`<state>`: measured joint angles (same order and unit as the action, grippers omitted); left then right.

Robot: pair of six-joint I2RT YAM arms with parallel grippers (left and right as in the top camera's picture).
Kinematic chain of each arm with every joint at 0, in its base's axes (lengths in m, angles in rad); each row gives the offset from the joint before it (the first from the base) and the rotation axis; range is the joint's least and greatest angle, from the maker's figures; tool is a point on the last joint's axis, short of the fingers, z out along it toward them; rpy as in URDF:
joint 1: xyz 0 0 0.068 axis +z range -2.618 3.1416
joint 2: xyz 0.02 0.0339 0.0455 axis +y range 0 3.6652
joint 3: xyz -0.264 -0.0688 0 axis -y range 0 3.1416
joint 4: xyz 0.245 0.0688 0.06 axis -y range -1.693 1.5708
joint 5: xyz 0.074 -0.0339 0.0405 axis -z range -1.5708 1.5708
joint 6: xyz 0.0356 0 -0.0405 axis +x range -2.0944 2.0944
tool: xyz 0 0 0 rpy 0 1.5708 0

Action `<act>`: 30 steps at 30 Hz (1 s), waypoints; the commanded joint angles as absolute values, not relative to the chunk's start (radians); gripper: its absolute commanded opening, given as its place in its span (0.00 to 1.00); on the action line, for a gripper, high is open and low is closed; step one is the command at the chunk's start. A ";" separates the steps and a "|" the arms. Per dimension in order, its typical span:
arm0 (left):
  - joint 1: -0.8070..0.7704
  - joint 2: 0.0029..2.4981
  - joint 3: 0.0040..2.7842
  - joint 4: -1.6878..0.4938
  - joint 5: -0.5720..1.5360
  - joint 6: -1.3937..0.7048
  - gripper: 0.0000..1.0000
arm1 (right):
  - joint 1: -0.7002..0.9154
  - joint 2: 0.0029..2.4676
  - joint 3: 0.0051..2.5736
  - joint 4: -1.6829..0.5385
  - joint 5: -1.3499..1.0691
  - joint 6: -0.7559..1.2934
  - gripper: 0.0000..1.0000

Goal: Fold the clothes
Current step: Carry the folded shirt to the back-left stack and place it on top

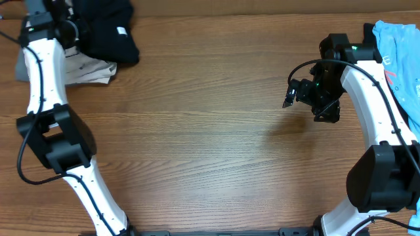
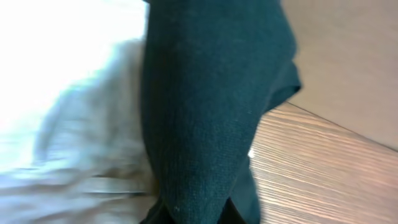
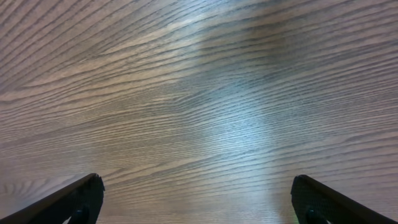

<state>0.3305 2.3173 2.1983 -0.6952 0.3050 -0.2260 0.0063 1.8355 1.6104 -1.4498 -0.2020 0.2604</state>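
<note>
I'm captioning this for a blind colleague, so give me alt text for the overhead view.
A black T-shirt is held up by the left tool at the table's far left corner, partly over a beige garment. The right tool hangs open above bare wood beside a light-blue shirt.

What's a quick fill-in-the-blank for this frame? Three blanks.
1. The right gripper is ___ over the bare table.
2. The black T-shirt is held up at the table's far ___ corner.
3. The light-blue shirt lies at the table's ___ edge.
Missing words: open; left; right.
</note>
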 commanded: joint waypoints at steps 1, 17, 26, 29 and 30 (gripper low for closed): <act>0.383 2.323 2.228 -0.690 0.274 -0.187 0.04 | 0.004 1.819 1.624 -1.448 -0.191 0.254 1.00; 0.426 2.323 2.228 -0.673 0.070 -0.122 0.04 | 0.004 1.819 1.624 -1.465 -0.191 0.255 1.00; 0.427 2.351 2.228 -0.654 -0.083 -0.119 0.04 | 0.004 1.819 1.624 -1.482 -0.192 0.258 1.00; 0.430 2.365 2.228 -0.630 -0.104 -0.114 0.04 | 0.004 1.819 1.624 -1.491 -0.192 0.258 1.00; 0.432 2.370 2.228 -0.622 -0.107 -0.101 0.05 | 0.004 1.819 1.624 -1.496 -0.192 0.258 1.00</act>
